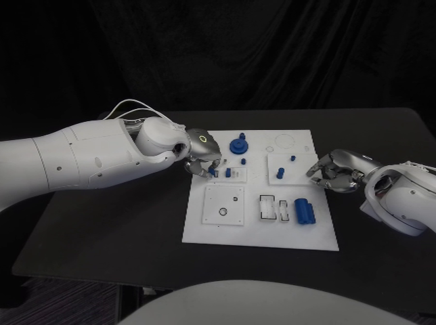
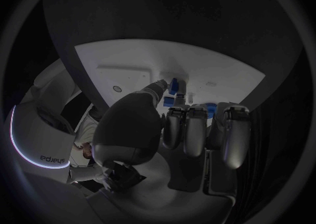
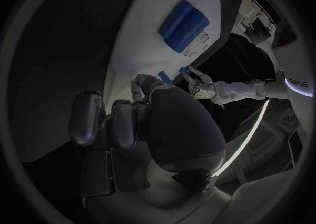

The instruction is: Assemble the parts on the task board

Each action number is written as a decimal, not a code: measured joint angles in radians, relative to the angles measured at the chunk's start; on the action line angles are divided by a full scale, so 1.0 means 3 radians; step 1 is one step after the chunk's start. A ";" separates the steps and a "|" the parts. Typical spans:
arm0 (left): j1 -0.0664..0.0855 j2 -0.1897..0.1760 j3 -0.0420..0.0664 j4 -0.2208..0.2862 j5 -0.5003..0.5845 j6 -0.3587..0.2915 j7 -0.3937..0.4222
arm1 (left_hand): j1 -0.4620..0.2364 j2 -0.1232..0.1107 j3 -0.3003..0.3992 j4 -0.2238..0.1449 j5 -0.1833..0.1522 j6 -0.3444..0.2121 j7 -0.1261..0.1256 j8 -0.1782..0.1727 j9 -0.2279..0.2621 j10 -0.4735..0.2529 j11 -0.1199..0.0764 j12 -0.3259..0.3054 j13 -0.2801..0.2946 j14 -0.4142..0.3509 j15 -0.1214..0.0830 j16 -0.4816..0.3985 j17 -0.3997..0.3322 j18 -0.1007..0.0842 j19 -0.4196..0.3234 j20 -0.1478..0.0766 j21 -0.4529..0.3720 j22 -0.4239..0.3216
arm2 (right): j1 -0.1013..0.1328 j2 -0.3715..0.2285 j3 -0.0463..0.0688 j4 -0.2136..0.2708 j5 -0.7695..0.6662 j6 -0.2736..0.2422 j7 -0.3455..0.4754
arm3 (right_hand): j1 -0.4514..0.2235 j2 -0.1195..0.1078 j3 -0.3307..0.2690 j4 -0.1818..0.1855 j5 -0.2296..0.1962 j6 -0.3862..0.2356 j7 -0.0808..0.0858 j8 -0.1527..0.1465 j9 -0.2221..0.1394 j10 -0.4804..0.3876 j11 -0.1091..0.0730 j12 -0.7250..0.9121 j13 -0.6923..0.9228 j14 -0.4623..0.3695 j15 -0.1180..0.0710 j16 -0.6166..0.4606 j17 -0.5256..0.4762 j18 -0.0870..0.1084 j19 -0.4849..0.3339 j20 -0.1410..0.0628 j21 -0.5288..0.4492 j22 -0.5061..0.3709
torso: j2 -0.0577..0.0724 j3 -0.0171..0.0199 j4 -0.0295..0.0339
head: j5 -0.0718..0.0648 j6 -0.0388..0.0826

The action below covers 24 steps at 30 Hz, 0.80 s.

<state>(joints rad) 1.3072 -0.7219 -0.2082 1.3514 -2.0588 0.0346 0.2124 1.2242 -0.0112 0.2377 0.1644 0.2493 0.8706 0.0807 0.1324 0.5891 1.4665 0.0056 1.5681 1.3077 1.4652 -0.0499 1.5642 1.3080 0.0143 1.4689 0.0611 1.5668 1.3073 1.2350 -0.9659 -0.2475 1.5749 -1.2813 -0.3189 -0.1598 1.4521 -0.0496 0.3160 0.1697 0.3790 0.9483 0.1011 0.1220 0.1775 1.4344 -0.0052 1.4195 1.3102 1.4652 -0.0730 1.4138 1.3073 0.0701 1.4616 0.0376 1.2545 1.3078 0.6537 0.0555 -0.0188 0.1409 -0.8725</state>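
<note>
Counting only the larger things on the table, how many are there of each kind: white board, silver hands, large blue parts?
White task board: 1
Silver hands: 2 (left hand, right hand)
Large blue parts: 2 (round blue part, blue block)
Total: 5

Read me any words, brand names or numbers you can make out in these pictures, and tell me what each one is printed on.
"sharpa", as best it reads: dark letters, unclear, on the robot's white arm shell, left wrist view.
"sharpa": a word on the white arm shell, right wrist view.
The task board bears no readable text.
</note>
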 measured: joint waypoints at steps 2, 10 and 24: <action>-0.0001 0.0000 0.0000 0.0000 0.0000 0.0000 0.0000 | -0.0014 -0.0002 0.0000 0.0000 0.0000 0.0000 0.0000 -0.0001 0.0002 0.0000 0.0000 0.0000 0.0000 0.0000 0.0000 0.0000 0.0000 0.0000 0.0000 0.0000 0.0000 0.0000 | 0.0000 0.0001 0.0000 -0.0001 0.0000 0.0003 -0.0001 | -0.0009 0.0009 0.0000 0.0000 0.0000 0.0000 0.0000 0.0000 0.0000 0.0000 0.0000 0.0006 0.0000 0.0000 0.0000 0.0000 0.0000 0.0000 0.0000 0.0000 0.0000 0.0000 | -0.0001 0.0000 0.0000 | 0.0000 0.0000; -0.0005 0.0000 0.0002 0.0002 0.0000 0.0001 0.0000 | -0.0060 0.0044 0.0032 0.0032 0.0042 0.0030 0.0007 -0.0008 0.0028 0.0000 0.0000 0.0000 0.0000 0.0000 0.0000 0.0000 0.0000 0.0000 -0.0012 0.0012 0.0000 0.0000 | 0.0000 0.0003 0.0001 -0.0004 0.0000 0.0014 -0.0004 | -0.0017 0.0017 0.0000 0.0000 0.0000 0.0000 0.0000 0.0000 0.0000 0.0000 0.0000 0.0009 0.0000 0.0000 0.0000 0.0000 0.0000 0.0000 0.0000 0.0000 0.0000 0.0000 | -0.0001 0.0000 0.0000 | 0.0008 0.0000; -0.0012 0.0002 0.0003 0.0003 0.0001 0.0001 0.0002 | -0.0086 0.0247 0.0232 0.0017 0.0207 0.0156 -0.0027 0.0030 0.0160 0.0000 0.0000 0.0000 0.0000 0.0000 0.0000 0.0000 -0.0001 0.0000 -0.0012 0.0012 0.0000 0.0000 | 0.0000 0.0010 0.0003 -0.0007 0.0000 0.0029 -0.0008 | -0.0017 0.0016 0.0000 0.0000 0.0010 0.0012 -0.0012 0.0000 0.0000 0.0000 0.0000 -0.0004 0.0002 0.0000 0.0000 0.0000 0.0000 0.0000 0.0000 0.0000 0.0000 -0.0001 | 0.0003 0.0000 0.0001 | 0.0016 0.0000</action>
<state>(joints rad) 1.3036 -0.7213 -0.2074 1.3522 -2.0584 0.0351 0.2130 1.1985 0.0630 0.3072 0.1695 0.3113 0.9174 0.0727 0.1413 0.6370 1.4665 0.0056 1.5681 1.3077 1.4652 -0.0500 1.5642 1.3077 0.0143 1.4654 0.0647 1.5668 1.3073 1.2350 -0.9628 -0.2467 1.5728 -1.2812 -0.3103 -0.1623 1.4471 -0.0447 0.3159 0.1697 0.3821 0.9518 0.0975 0.1220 0.1775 1.4344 -0.0053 1.4182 1.3108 1.4652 -0.0730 1.4138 1.3073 0.0702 1.4616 0.0376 1.2545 1.3075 0.6544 0.0554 -0.0184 0.1457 -0.8725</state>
